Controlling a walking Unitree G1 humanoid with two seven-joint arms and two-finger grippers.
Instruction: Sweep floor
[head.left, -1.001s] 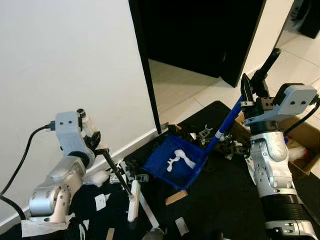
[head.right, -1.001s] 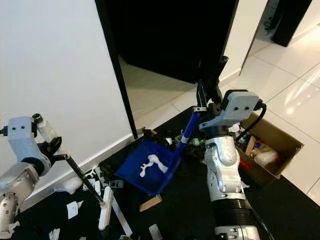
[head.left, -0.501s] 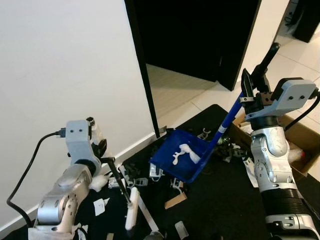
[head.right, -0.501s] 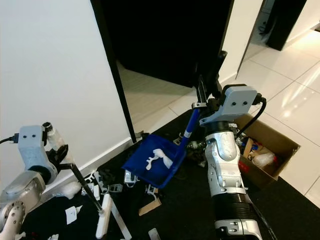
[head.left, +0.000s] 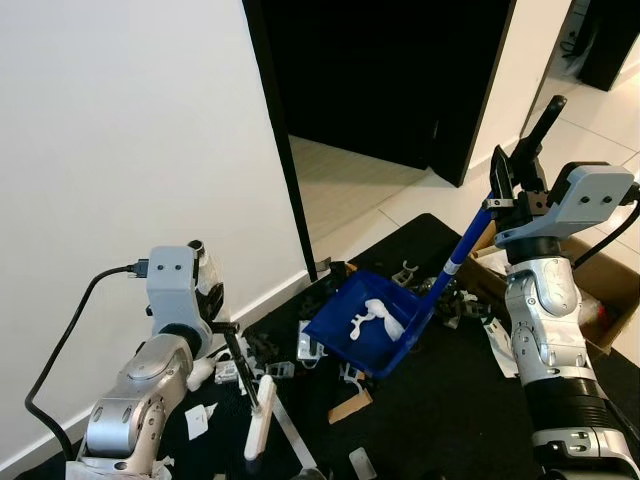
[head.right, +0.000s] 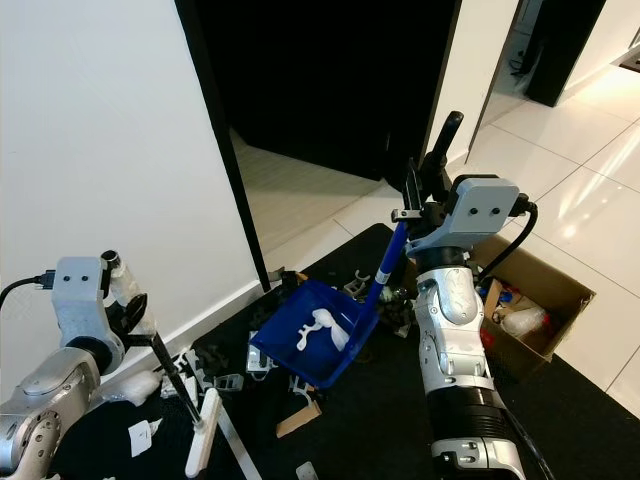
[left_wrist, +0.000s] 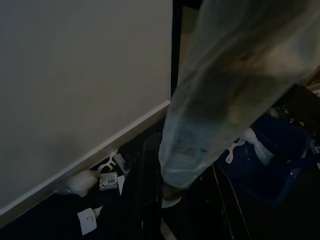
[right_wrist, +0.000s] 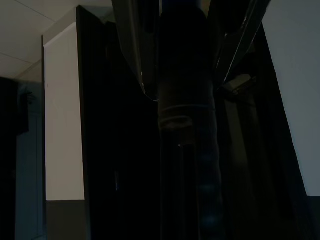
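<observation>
A blue dustpan hangs tilted just above the black mat, with white scraps lying in it. Its long blue handle rises to a black grip, and my right gripper is shut on the handle just below that grip. In the right wrist view the fingers sit either side of the dark handle. On the left, near the wall, my left gripper is shut on the thick plastic-wrapped handle of a brush. The brush's white head rests on the mat.
Scraps of paper, plastic clips and a wooden chip litter the black mat. An open cardboard box of rubbish stands at the right. A white wall, a black door frame and a dark doorway lie ahead.
The whole view has shifted a little. The right arm has carried the dustpan slightly to the right and up. The left arm and brush have drawn closer in.
</observation>
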